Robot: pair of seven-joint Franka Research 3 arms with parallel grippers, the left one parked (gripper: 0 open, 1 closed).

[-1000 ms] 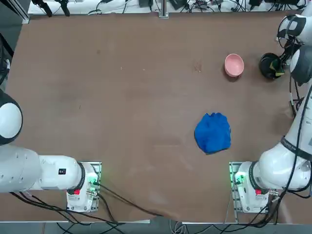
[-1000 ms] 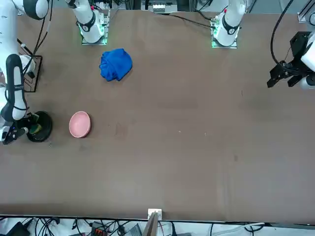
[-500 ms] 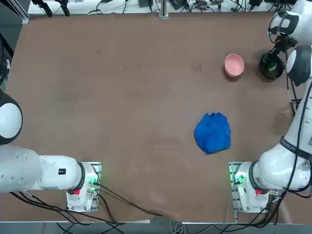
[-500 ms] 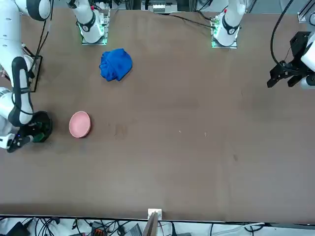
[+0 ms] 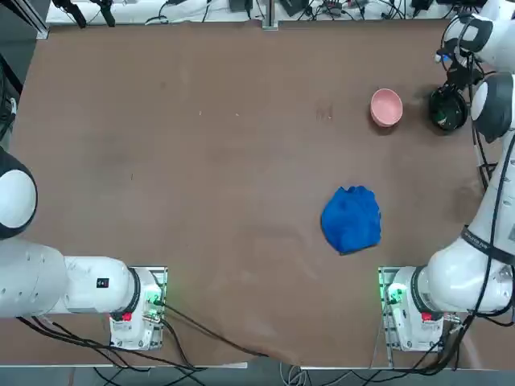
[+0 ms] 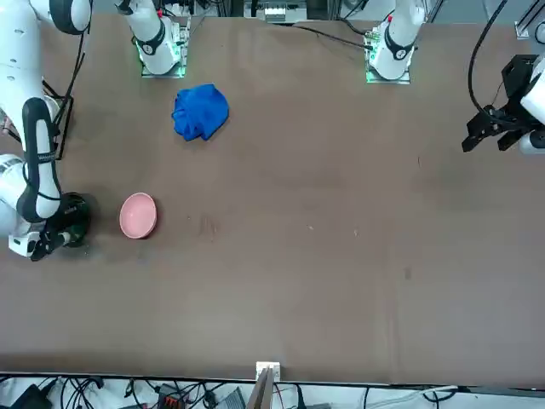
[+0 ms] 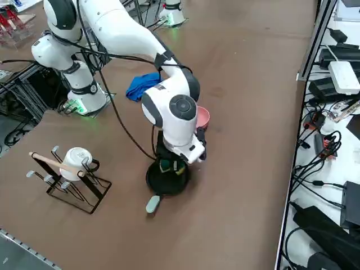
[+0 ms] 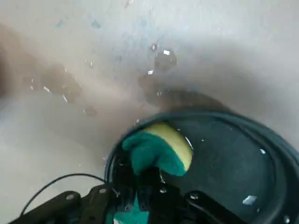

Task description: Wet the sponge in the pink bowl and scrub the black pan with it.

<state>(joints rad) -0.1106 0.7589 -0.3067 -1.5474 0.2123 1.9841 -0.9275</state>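
The black pan [image 7: 167, 179] sits on the table near its right edge, its pale handle stub [image 7: 152, 203] pointing away from the pink bowl [image 7: 203, 117]. My right gripper [image 7: 170, 162] reaches down into the pan, shut on the sponge [image 7: 167, 166]. In the wrist view the green and yellow sponge [image 8: 158, 152] presses against the pan's [image 8: 229, 161] inner rim, ahead of the gripper [image 8: 141, 193]. From above, the pink bowl [image 5: 386, 107] stands just left of the pan [image 5: 447, 110].
A crumpled blue cloth [image 5: 352, 219] lies mid-table, nearer the arm's base. A wire rack with a white mug [image 7: 70, 171] stands beyond the pan at the table's right edge. Water drops [image 8: 161, 58] wet the table beside the pan.
My right wrist has swung over the pan, dragging the sponge across it from the side away from the bowl toward the rim. The pan, bowl and cloth stay in place.
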